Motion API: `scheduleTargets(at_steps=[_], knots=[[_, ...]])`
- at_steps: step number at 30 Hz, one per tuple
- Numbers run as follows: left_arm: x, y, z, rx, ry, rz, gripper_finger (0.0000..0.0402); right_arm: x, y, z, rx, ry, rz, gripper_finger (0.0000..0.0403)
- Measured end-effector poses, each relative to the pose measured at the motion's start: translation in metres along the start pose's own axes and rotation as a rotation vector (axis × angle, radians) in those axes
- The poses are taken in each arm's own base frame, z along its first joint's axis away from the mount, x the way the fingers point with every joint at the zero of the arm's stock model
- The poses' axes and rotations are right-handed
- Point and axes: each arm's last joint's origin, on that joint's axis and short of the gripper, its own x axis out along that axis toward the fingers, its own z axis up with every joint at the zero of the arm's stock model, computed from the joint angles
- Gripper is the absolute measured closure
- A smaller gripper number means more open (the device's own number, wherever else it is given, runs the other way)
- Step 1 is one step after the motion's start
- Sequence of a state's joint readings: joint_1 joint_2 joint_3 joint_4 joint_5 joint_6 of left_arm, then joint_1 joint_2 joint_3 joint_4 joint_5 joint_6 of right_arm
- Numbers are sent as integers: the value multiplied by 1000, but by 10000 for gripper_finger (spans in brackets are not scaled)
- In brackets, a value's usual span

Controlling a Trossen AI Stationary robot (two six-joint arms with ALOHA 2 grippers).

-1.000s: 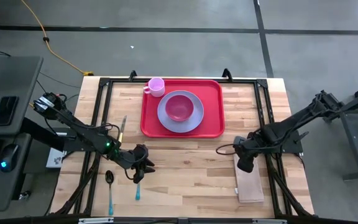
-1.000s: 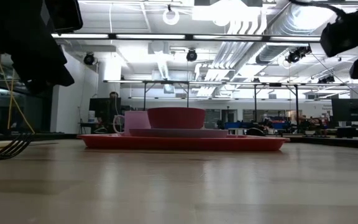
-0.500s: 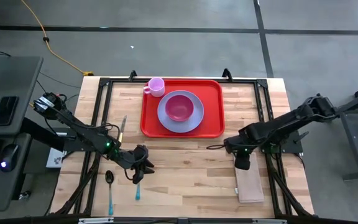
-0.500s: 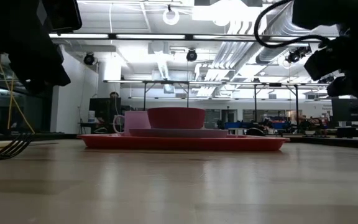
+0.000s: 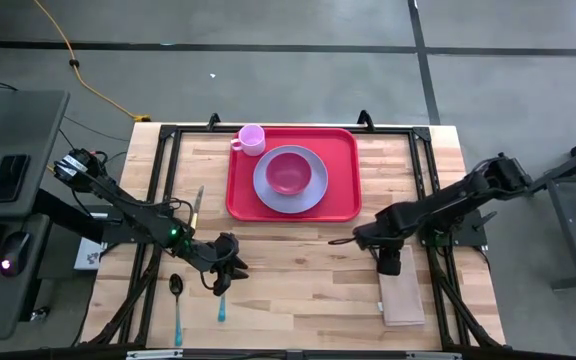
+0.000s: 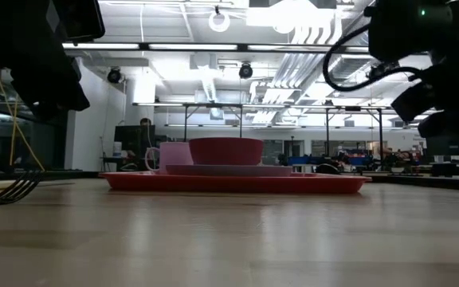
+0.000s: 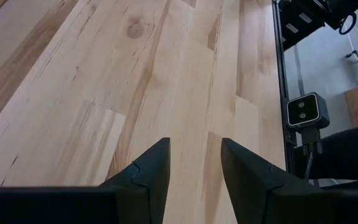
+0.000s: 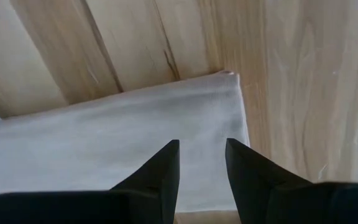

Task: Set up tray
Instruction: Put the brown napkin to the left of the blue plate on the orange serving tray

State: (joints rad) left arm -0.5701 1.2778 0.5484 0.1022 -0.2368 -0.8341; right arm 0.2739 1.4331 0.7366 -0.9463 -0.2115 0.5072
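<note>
The red tray [image 5: 343, 205] lies at the table's far middle, also seen low [image 6: 233, 182]. It carries a lavender plate [image 5: 264, 187] with a magenta bowl [image 5: 290, 172] on it, and a pink cup [image 5: 252, 139] in its far-left corner. My right gripper [image 5: 389, 252] hovers open over the far end of the tan napkin [image 5: 402, 290], which lies flat near the right near corner; the right wrist view shows the napkin [image 8: 104, 149] under the open gripper [image 8: 201, 163]. My left gripper [image 5: 226, 268] waits open over bare wood [image 7: 194, 163].
A spoon [image 5: 176, 300] and a teal utensil [image 5: 221, 305] lie near the left gripper, and a knife [image 5: 197, 207] lies left of the tray. Bare wood stretches between the tray and the near edge. A black frame runs along the table's sides.
My right arm has swung toward the table's left and come lower, bringing its gripper over the napkin's far end. The left arm and all objects have stayed where they were.
</note>
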Motion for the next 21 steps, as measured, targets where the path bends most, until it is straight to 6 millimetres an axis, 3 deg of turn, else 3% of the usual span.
scheduleTargets(at_steps=[21], knots=[[0, -1, -1, 0, 27, -26, 229, 25, 1, 13, -18, 99, -41, 292]])
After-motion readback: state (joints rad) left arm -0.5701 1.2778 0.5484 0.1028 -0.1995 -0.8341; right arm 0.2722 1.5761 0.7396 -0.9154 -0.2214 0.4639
